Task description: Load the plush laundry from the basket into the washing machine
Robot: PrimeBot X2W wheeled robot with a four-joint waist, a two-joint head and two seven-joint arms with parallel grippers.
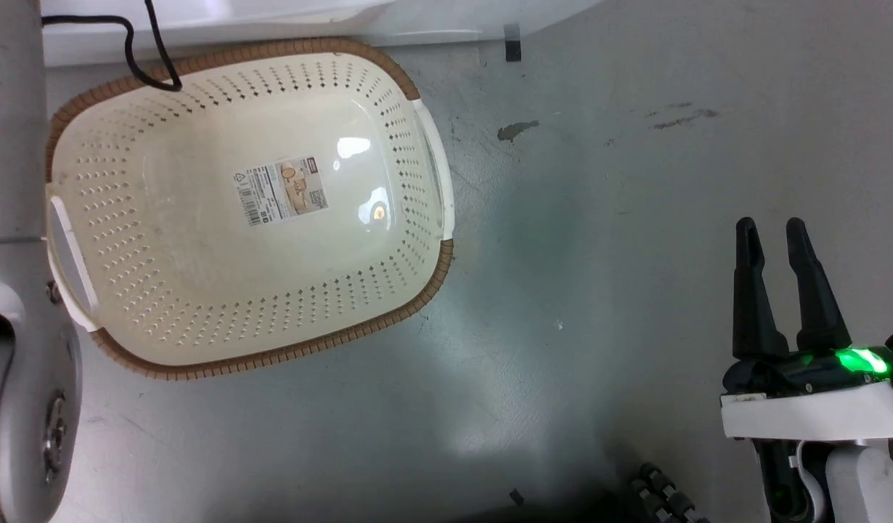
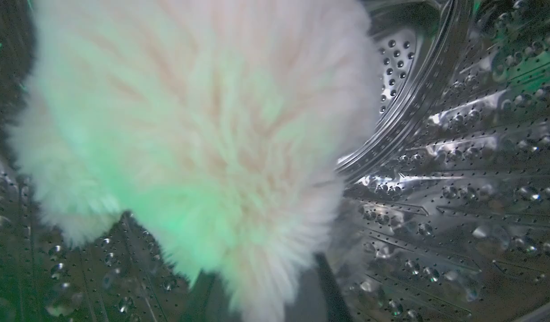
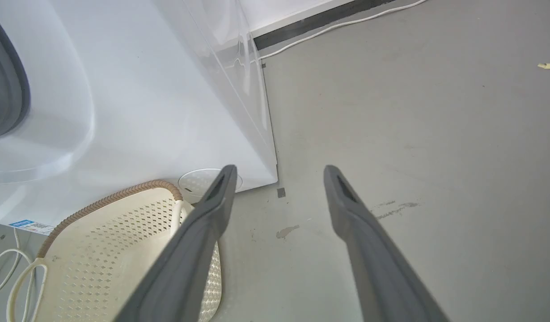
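**Basket:** cream-white perforated plastic basket with brown woven-look rim (image 1: 272,49), on the grey floor (image 1: 599,218) at ten o'clock in the head view, empty.

**Laundry:** fluffy cream-beige plush toy (image 2: 203,134), inside the shiny perforated steel drum (image 2: 458,188) of the white front-loading washing machine (image 3: 145,112).

**Left gripper** (image 2: 267,290): fingers clamped into the fur.

**Right gripper** (image 1: 769,226): four o'clock, fingers apart, holding nothing.

**Status:** loading looks nearly complete. Release and arm withdrawal are left.
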